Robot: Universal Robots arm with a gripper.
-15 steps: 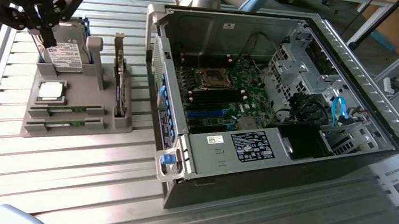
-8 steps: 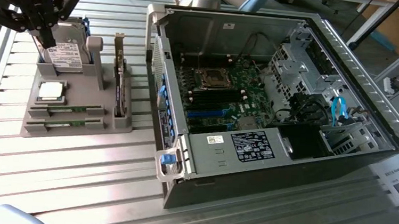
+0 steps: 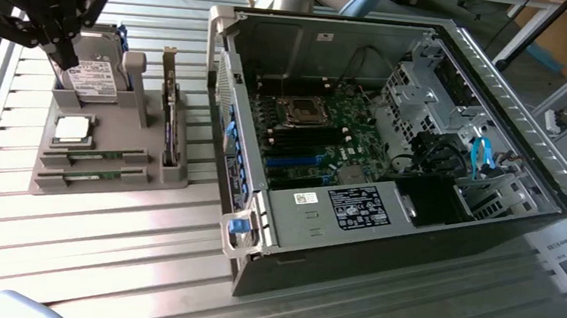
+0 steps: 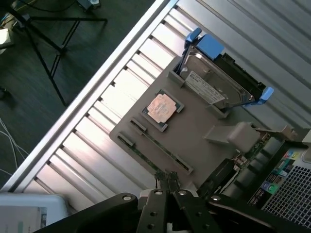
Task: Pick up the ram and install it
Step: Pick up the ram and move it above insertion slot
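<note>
Two ram sticks lie in the front slots of a grey holder (image 3: 113, 134): one ram stick (image 3: 93, 161) (image 4: 160, 147) and a second ram stick (image 3: 89, 182) (image 4: 138, 153) beside it, both thin and green. My black gripper (image 3: 69, 60) (image 4: 167, 177) hangs shut and empty above the holder's back corner, in front of the hard drive (image 3: 93, 76). It is apart from both sticks. In the wrist view the fingertips (image 4: 171, 178) press together over the near end of the ram slots. The motherboard's dark memory slots (image 3: 291, 134) show inside the open computer case (image 3: 456, 36).
The holder also carries a blue-railed hard drive (image 4: 214, 85), a square silver processor (image 3: 73, 129) (image 4: 161, 108) and an upright expansion card (image 3: 171, 116). The case stands at the exterior view's right on a slatted metal table (image 3: 84, 250). A tripod (image 4: 48, 34) stands on the floor beyond the table edge.
</note>
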